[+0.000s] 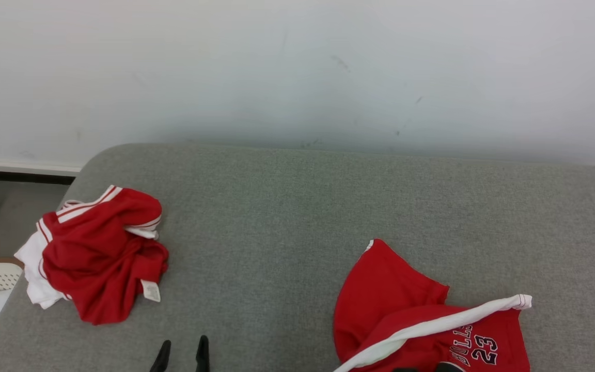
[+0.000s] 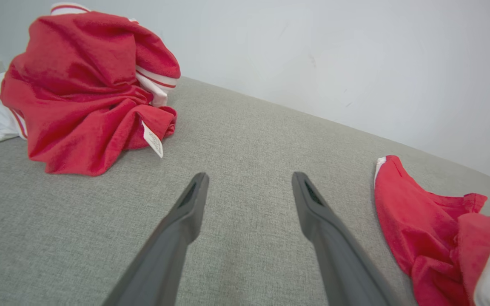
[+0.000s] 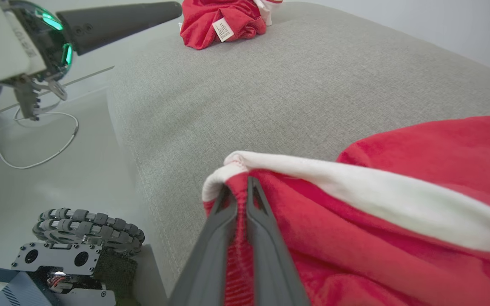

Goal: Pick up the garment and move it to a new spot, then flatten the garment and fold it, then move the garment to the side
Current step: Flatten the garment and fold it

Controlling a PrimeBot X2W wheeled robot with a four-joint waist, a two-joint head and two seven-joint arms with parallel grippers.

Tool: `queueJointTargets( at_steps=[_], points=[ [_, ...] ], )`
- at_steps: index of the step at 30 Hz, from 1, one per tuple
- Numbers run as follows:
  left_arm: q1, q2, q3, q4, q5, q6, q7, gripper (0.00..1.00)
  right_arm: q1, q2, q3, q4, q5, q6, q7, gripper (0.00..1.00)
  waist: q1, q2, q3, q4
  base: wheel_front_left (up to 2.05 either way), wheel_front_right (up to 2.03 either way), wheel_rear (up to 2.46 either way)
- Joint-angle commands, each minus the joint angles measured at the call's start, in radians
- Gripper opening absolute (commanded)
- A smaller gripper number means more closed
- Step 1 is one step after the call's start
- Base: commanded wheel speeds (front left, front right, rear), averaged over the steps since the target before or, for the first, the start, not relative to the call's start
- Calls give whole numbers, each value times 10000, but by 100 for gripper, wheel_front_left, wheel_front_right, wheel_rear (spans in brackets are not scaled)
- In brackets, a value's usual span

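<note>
The red jersey (image 1: 406, 315) with a white trim band and the number 23 lies bunched at the front right of the grey padded surface (image 1: 297, 206). My right gripper (image 3: 238, 193) is shut on a red fold of the jersey (image 3: 398, 238) just under its white hem, at the surface's front edge. My left gripper (image 2: 249, 180) hovers open over bare grey fabric, nothing between its fingers; its fingertips (image 1: 203, 345) rise from the bottom edge of the head view, left of the jersey (image 2: 423, 229).
A second red-and-white garment (image 1: 98, 253) lies crumpled at the left end, with a white label showing (image 2: 153, 140). A pale wall (image 1: 297, 67) runs behind. Beyond the front edge are my wheeled base (image 3: 87, 233), a floor cable (image 3: 36, 159) and my left arm (image 3: 117, 21).
</note>
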Motion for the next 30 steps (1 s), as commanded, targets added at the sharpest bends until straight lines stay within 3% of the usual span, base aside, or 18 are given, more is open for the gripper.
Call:
queueJointTargets(
  at_steps=[1,8,14,18,22,30],
  points=[
    [50,31,21,18,-32,53,-5,100,-152,-54,126,93,221,-23,-44,100,0,0,8,29,0,0,0],
    [157,31,137,-35,-73,78,-5,100,-231,-538,483,-162,765,-23,167,100,0,0,-42,-87,0,0,0],
    [172,31,231,-63,-35,73,-5,100,187,-1200,-99,-802,974,-23,163,100,0,0,-109,-328,0,0,0],
    [197,32,301,-81,-17,43,-5,100,670,-1704,-1319,-1374,892,-23,-187,100,0,0,-156,-535,0,0,0],
    [256,31,332,-126,-10,27,-5,100,1389,-1903,-3264,-1611,391,-23,-1133,100,0,0,-212,-755,0,0,0],
    [265,31,354,-160,106,-81,-5,100,2817,-1224,-6807,-909,-1121,-23,-2768,100,0,0,-313,-1069,0,0,0]
  ],
)
